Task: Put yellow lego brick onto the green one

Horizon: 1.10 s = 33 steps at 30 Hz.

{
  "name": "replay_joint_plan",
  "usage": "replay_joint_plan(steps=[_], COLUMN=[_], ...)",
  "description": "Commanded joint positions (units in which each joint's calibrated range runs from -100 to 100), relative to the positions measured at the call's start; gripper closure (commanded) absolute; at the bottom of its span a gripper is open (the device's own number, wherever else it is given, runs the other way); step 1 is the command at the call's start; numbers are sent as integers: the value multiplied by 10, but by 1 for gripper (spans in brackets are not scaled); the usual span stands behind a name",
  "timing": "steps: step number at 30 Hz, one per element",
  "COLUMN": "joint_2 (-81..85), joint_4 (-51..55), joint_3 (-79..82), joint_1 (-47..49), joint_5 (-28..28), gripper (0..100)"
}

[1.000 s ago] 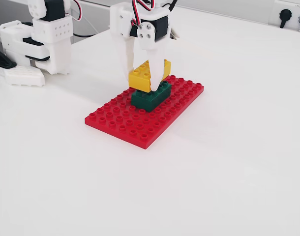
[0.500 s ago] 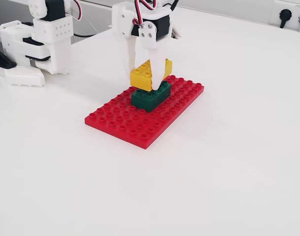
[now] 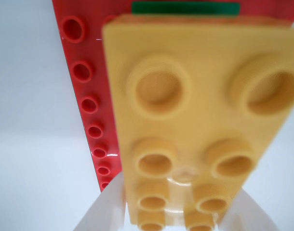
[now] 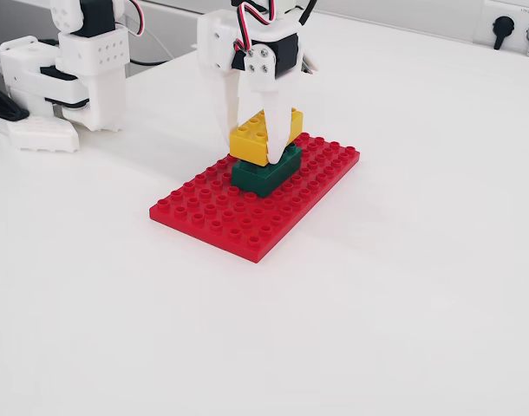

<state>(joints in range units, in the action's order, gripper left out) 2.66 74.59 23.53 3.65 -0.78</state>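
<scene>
One yellow lego brick (image 4: 257, 135), one green one (image 4: 266, 172), one red baseplate (image 4: 247, 217), frame center; claw (image 4: 255, 147) pointing down, grasping yellow.

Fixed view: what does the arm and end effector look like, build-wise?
White plastic arm with a black servo block, small screws on its face, and red, black and white wires at the top. The end effector has two long white tapered fingers.

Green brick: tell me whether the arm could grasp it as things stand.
Probably not: the tool is shut on the yellow brick, which sits on top of the green brick and covers it.
</scene>
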Motion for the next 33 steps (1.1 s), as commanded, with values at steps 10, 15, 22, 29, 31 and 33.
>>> replay_joint_plan(steps=[10, 15, 22, 29, 31, 33], joint_2=[4, 4, 9, 9, 9, 7], joint_4=[-1, 1, 5, 5, 5, 5], joint_3=[-4, -4, -5, -4, -4, -4], joint_1=[17, 14, 10, 6, 3, -1], joint_5=[-7, -5, -4, 0, 0, 1], gripper=[85, 85, 85, 85, 85, 85])
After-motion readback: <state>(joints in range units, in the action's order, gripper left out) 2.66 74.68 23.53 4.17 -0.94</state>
